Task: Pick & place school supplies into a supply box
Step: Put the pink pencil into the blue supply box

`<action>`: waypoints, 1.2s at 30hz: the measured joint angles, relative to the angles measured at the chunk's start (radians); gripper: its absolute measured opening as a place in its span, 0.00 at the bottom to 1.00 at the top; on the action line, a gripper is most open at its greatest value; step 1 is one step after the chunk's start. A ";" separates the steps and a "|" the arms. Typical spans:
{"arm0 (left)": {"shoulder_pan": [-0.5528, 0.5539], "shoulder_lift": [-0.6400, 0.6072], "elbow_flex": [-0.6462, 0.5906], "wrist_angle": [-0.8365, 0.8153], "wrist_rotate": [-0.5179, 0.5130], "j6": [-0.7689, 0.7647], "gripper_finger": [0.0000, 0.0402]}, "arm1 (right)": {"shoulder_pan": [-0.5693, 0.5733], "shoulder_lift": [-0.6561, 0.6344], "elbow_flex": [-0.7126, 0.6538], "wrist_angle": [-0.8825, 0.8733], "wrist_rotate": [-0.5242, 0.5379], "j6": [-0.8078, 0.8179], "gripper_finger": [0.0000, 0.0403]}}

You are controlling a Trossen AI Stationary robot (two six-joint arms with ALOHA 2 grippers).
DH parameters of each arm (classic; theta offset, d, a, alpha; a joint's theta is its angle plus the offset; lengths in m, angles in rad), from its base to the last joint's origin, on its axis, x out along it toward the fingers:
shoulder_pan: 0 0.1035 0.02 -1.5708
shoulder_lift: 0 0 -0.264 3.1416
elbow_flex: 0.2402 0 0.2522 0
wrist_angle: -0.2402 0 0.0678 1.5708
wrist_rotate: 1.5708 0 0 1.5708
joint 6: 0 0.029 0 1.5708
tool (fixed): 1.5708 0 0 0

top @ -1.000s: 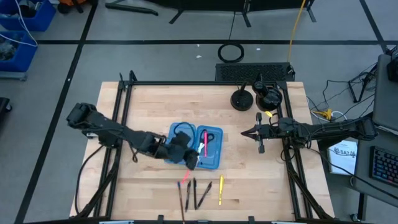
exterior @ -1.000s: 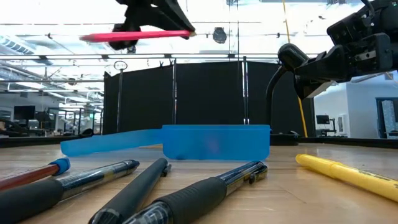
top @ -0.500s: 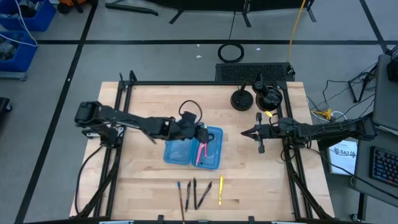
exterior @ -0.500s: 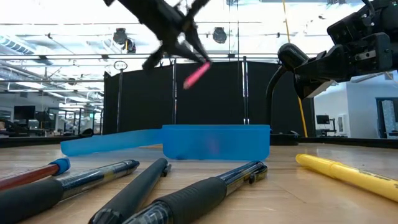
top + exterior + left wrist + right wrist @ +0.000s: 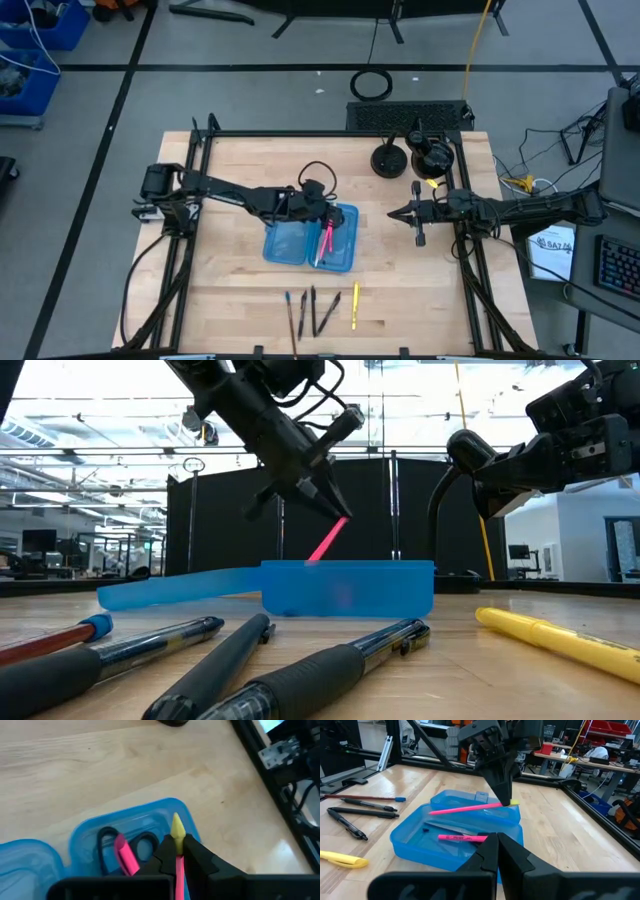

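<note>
Over the open supply box (image 5: pixel 310 243), the left gripper (image 5: pixel 327 222) holds a pink pen (image 5: pixel 325 239) tilted down into the right-hand half.

Its fingers (image 5: pixel 200 857) are clenched on the pen near its yellow end, and the lower tip dips behind the blue wall in the low view. Inside that half lie a second pink pen (image 5: pixel 462 838) and scissors (image 5: pixel 107 842) with dark handle loops. Along the near edge of the tabletop (image 5: pixel 240 170) rest a red pencil (image 5: pixel 290 315), three dark pens (image 5: pixel 315 310) and, just right of them, a yellow pen (image 5: pixel 354 305). Well apart to the right, the right gripper (image 5: pixel 398 214) waits above the tabletop, fingers pressed together and empty.
</note>
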 joint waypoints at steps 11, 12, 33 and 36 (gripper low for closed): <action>-0.003 0.000 0.000 -0.097 -0.013 -0.010 0.04 | 0.000 0.000 0.000 0.000 0.000 -0.004 0.00; -0.003 0.000 0.000 -0.099 -0.013 -0.010 0.04 | 0.000 0.000 0.000 0.000 0.000 -0.004 0.00; -0.009 0.118 0.000 -0.104 0.021 -0.079 0.03 | 0.000 0.000 0.000 0.007 0.000 -0.004 0.00; -0.007 0.118 0.000 -0.115 0.018 -0.081 0.04 | 0.000 0.000 0.000 0.007 0.000 -0.004 0.00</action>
